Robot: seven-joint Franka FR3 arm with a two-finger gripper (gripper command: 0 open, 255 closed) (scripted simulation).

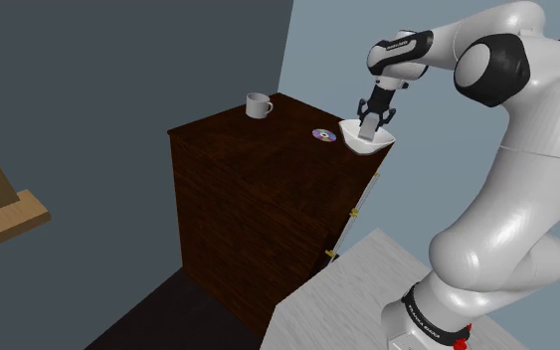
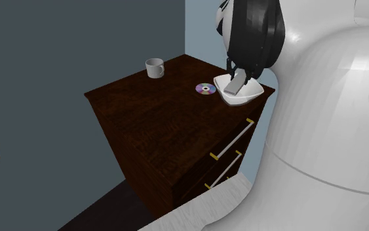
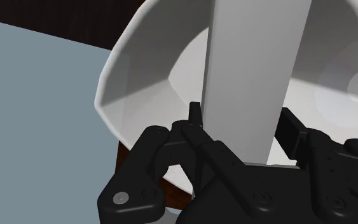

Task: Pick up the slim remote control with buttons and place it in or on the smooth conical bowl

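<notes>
Pincer (image 1: 372,116) clamped on remote (image 3: 260,63) | remote's lower end inside bowl (image 3: 139,83) | advise: lower until seated, then open gently

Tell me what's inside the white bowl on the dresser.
A plain grey remote leans inside the bowl, clasped by the gripper. The bowl's floor under the remote is covered, so I cannot tell whether its end touches down.

surface: dark wood dresser (image 1: 258,159) carrying 3 things on its top
mug: white mug (image 1: 258,105) standing upright near the far corner
disc: shiny CD (image 1: 322,135) lying flat between mug and bowl, nearer the bowl
bowl: white bowl (image 1: 367,147) sitting at the top's edge, above the drawer fronts
</notes>
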